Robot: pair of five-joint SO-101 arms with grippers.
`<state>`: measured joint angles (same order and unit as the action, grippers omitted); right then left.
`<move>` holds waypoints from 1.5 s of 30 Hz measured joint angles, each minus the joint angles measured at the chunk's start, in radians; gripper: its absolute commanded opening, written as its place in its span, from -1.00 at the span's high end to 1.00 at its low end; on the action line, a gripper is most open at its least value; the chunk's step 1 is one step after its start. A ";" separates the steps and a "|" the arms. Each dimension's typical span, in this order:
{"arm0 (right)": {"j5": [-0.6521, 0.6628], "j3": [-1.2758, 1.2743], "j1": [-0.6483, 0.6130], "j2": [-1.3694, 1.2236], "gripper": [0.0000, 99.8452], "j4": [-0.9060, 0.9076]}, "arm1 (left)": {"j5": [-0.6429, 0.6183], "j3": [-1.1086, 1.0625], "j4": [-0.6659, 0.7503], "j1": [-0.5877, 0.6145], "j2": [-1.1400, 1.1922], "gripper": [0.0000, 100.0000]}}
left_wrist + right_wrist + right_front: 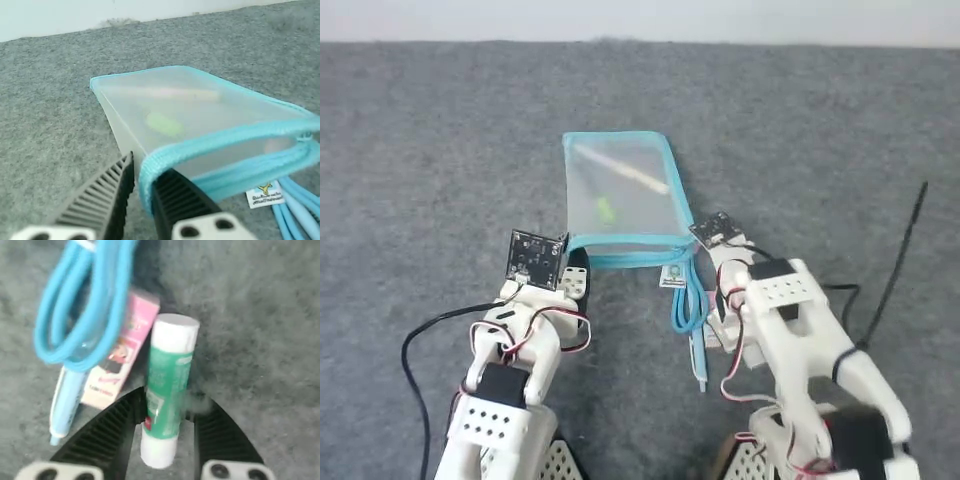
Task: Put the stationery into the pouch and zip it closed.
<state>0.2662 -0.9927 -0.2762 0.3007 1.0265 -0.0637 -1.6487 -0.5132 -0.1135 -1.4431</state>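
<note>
From above, the two white arms stand nearest. Beyond them the translucent blue-edged zip pouch lies flat, with its mouth toward them. The left wrist view adds the left gripper pinching the pouch's near-left rim. The right wrist view adds the right gripper part open around the green-and-white glue stick, near and right of the mouth. Loading seems in hand; next, the stick must enter the mouth.

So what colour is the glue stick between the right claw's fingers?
The glue stick is green with white ends, clearest in the right wrist view.
</note>
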 measured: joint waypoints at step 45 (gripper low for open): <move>0.017 0.160 0.207 -0.127 0.82 0.026 | 0.000 0.000 0.000 0.000 0.000 0.97</move>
<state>0.2831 -0.8332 -0.0690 0.1734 1.0526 -0.0637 -1.6487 -0.5132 -0.1135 -1.4431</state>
